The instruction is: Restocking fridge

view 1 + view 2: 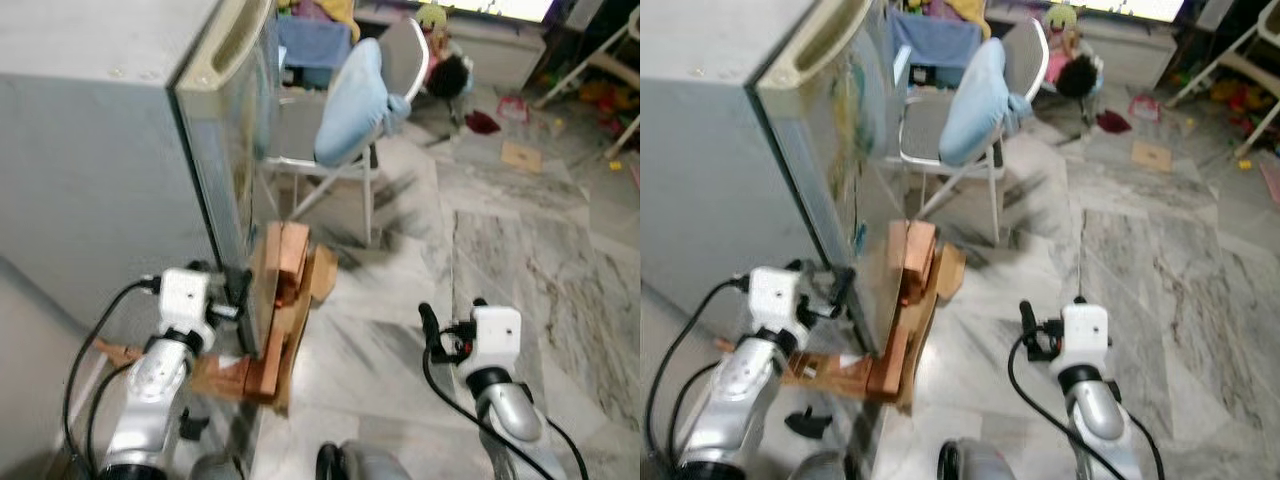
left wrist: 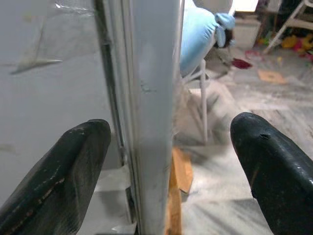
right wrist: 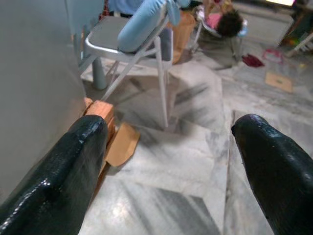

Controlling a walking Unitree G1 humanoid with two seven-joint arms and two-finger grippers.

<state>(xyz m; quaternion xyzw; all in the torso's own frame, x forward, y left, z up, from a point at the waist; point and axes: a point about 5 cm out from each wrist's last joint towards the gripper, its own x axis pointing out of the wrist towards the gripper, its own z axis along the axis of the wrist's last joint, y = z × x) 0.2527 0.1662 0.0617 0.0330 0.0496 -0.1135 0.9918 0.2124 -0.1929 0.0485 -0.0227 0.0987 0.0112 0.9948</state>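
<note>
Left gripper sits nearest, jaws spread wide, straddling the fridge door's edge without contact. Right gripper hangs over marble floor, jaws released, empty. Fridge stands at robot's left, wooden blocks at its base. Folding chair beyond it, pale blue cushion draped over its back.

grey-veined marble floor underfoot. the fridge stands on it, with a stack of wooden blocks and brown cardboard on the floor against its front corner. behind, a folding chair stands on the floor. farther off, a flat cardboard piece and scattered toys lie about.
</note>
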